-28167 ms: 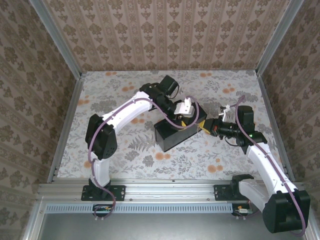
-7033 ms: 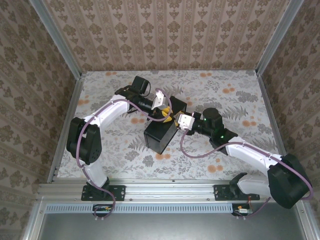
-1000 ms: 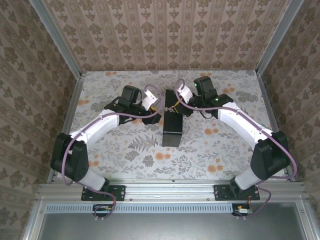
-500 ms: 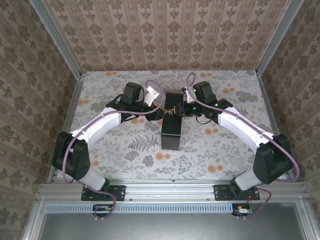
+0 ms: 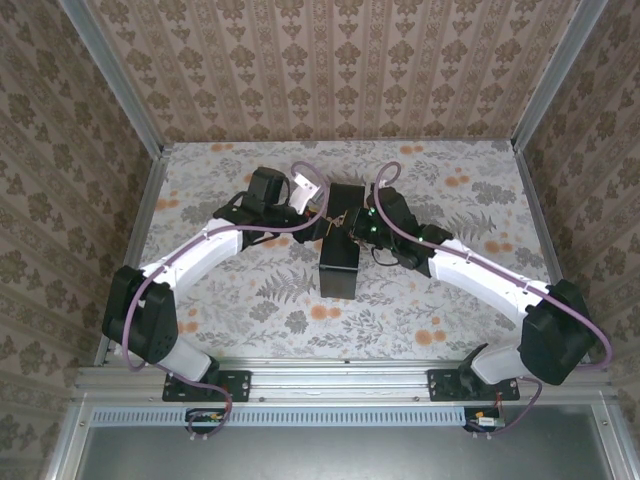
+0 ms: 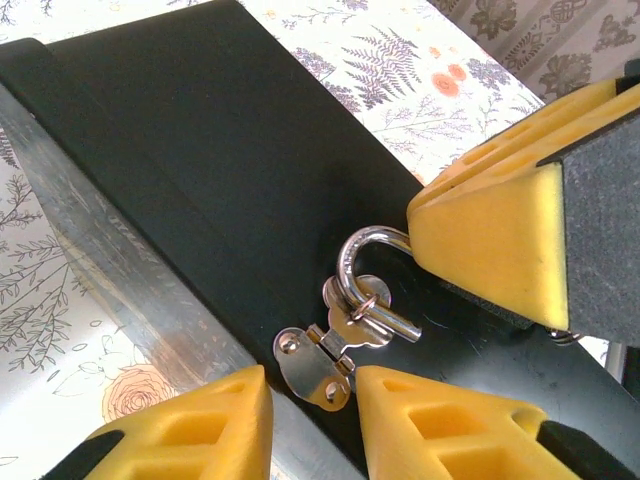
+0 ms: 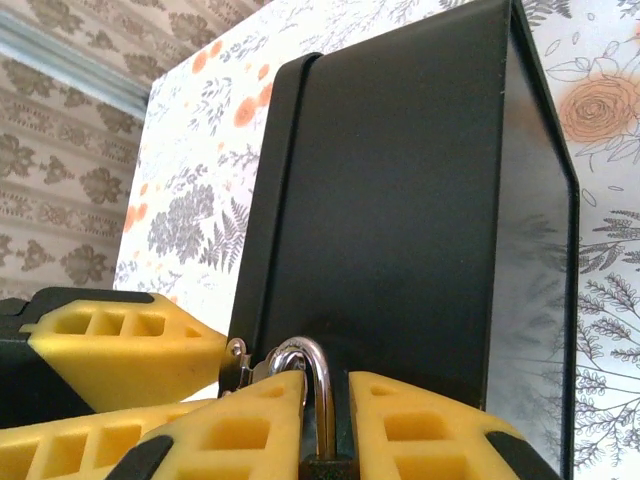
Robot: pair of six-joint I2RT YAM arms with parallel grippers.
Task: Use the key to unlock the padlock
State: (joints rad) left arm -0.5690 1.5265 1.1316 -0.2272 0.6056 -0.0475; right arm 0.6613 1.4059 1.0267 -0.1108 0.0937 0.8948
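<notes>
Across the flowered surface, your biggest item is the black box, lying near the middle with both arms meeting at its far end. On the box's left side is the left claw, its fingers parted, with a flat silver tab lying in the gap between the tips. I see no firm pinch on it. Opposite, the right claw is clenched on the padlock. Its dark body is squeezed between the yellow pads, and the shackle loops out against the box face. Beside the shackle hang a small ring and a key-shaped piece. You cannot tell from these views whether that piece is the key or part of the hasp.

As for progress, I judge it late. The lock is steadied, which is the groundwork, and the shackle's free end is out of the body, so the padlock is unlocked. What remains, as I read it, is at most to take the open padlock off the hasp.
</notes>
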